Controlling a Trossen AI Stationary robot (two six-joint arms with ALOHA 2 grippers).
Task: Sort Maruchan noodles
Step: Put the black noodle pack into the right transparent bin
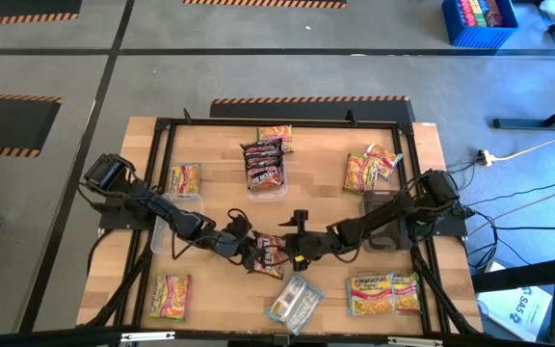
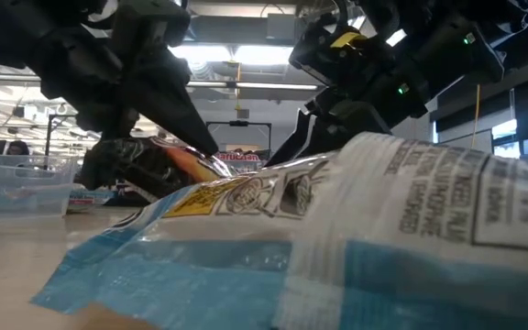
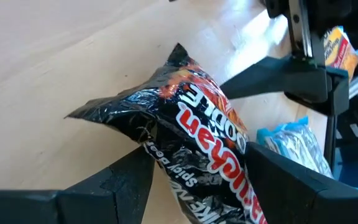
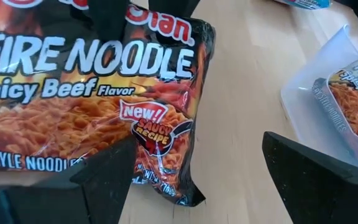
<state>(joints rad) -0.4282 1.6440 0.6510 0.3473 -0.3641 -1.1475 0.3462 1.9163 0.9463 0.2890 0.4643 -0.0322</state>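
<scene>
1. Packet (image 1: 268,253) of dark maroon noodles sits at the middle of the table (image 1: 220,299), near its front, both arms meeting over it.
2. Left gripper (image 3: 194,171) has its two fingers (image 3: 120,180) closing on either side of that maroon packet; the wrapper is crumpled and lifted at one end between them.
3. Right gripper (image 4: 191,168) is spread wide just beside the same packet, one finger (image 4: 104,180) over its corner, the other on bare wood; nothing is held.
4. Clear bin (image 1: 266,173), behind the maroon packet toward the table's back, holds more dark packets.
5. Light blue packet (image 1: 294,301) lies just in front of the maroon one, by the front edge; it fills the foreground in the low view.
6. Yellow-pink packets (image 1: 383,292) lie to the right of the blue one; another packet (image 1: 170,295) lies well off to the left of it.
7. Same clear bin (image 4: 328,106) of dark packets shows beside the right gripper.
</scene>
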